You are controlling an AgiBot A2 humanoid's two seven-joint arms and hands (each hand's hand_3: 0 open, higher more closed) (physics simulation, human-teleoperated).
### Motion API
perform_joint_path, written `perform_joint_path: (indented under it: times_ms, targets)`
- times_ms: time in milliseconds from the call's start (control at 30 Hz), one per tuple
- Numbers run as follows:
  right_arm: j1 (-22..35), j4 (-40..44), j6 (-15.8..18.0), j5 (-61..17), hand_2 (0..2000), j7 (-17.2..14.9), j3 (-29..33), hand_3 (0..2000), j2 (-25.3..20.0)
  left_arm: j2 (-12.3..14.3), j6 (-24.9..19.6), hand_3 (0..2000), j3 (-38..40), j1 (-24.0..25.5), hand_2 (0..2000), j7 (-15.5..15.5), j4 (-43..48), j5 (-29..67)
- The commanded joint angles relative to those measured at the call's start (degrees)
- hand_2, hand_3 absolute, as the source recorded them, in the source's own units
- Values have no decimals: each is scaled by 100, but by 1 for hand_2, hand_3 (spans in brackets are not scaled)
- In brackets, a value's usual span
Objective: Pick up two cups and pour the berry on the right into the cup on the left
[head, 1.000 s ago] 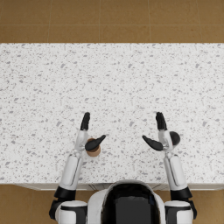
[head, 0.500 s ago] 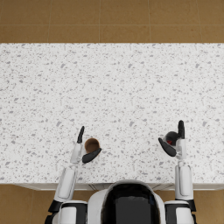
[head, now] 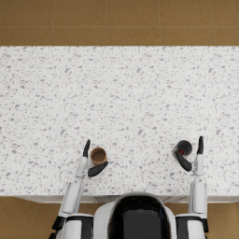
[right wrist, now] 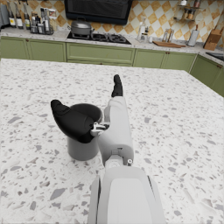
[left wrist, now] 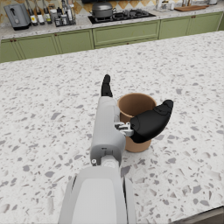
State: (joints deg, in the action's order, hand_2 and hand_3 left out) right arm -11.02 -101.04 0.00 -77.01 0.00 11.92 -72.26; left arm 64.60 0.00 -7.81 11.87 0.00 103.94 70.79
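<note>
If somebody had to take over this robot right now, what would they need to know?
Left hand: beside the brown cup, thumb wrapped around its front, cup standing on the counter.
Right hand: same posture at the dark grey cup, which holds something red, presumably the berry.
Whether either hold is firm cannot be told.
Done: both hands brought up to their cups.
Left: close the holds, lift both cups, tip the dark grey cup over the brown cup.

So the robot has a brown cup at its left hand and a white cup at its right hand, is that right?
Not quite. The cup at the right hand is dark grey, not white, as the right wrist view shows. The brown cup at the left hand is correct.
</note>
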Motion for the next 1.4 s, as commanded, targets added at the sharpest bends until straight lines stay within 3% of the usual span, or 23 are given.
perform_joint_path:
  times_ms: [33,567,1100,1133,1167,1233,1400]
  targets:
    - [0,266,0,-2,0,0,-24,0,-10,42,0,0,-39,-61,0,0,-245,0]
    - [513,1407,0,-8,0,0,-384,0,-139,386,0,0,-248,-323,0,0,-881,-1]
    - [819,1830,106,-6,0,22,-518,0,-286,700,-93,0,-212,-582,0,-13,-1341,-4]
    - [741,1694,101,-6,1361,22,-475,327,-294,689,-94,327,-179,-524,1361,-14,-1208,-5]
    - [742,1694,294,-8,2000,13,-470,653,-299,689,-185,653,-166,-494,2000,-12,-1024,-4]
    - [762,1684,619,-10,2000,4,-479,1280,-310,706,-299,1280,-132,-469,2000,-9,-667,-3]
    - [680,860,730,-9,2000,43,-581,1280,-363,867,-168,1280,-251,-669,2000,-17,-123,-1]
